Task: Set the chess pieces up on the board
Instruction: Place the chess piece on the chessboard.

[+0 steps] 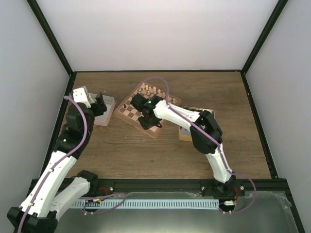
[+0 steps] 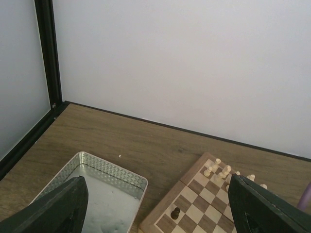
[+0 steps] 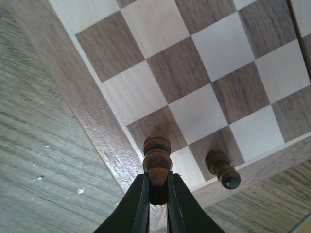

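The board (image 1: 129, 114) lies tilted at mid-table, with pale pieces (image 1: 150, 91) along its far edge. My right gripper (image 3: 156, 194) is shut on a dark brown chess piece (image 3: 157, 160), held over the board (image 3: 194, 73) at its near border. A second dark piece (image 3: 222, 168) stands just to the right on an edge square. In the top view the right gripper (image 1: 146, 120) hangs over the board's near side. My left gripper (image 2: 158, 213) is open and holds nothing, above a tin (image 2: 112, 174) left of the board (image 2: 194, 201). One dark piece (image 2: 175, 212) stands near that corner.
A shallow metal tin (image 1: 106, 115) sits left of the board under the left gripper (image 1: 100, 104). Another tin (image 1: 185, 134) lies right of the board, partly hidden by the right arm. Black frame posts and white walls enclose the table.
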Available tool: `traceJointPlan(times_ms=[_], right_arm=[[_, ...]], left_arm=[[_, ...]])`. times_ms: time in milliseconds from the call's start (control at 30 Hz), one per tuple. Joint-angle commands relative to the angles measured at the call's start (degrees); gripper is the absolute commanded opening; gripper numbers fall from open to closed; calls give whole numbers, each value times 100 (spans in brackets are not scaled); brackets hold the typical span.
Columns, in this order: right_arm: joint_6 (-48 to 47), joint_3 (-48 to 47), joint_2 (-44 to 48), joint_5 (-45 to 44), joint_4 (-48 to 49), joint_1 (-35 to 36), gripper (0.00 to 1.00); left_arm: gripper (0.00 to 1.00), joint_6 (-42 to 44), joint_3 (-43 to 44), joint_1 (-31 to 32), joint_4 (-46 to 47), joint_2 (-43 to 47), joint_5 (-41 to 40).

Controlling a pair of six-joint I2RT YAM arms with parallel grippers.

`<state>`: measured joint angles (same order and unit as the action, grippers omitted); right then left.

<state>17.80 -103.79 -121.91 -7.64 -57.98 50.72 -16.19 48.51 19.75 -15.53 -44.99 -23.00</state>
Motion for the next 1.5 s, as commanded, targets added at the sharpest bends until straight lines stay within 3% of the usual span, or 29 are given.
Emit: traceJointPlan(times_ms=[0,467,667,1033,1200,1467], right_arm=[[-119,-363,-86,-282,-245,26,5],[-242,-439,-199,-55,-241,26,10],[-215,-455,-233,-140,-231,26,23],[172,-389,242,-143,193,17,35],[576,226,1140,-497,723,-152,43],[1808,2758,3139,-1088,1858,-1409,44]], left_arm=[[81,98,-62,-24,162,9,-64],[81,107,-59,-24,151,-58,8],[81,107,-52,-24,155,-101,59],[81,116,-54,-24,162,-107,97],[81,110,-68,-24,196,-86,225],[81,203,-125,-24,320,-93,603]])
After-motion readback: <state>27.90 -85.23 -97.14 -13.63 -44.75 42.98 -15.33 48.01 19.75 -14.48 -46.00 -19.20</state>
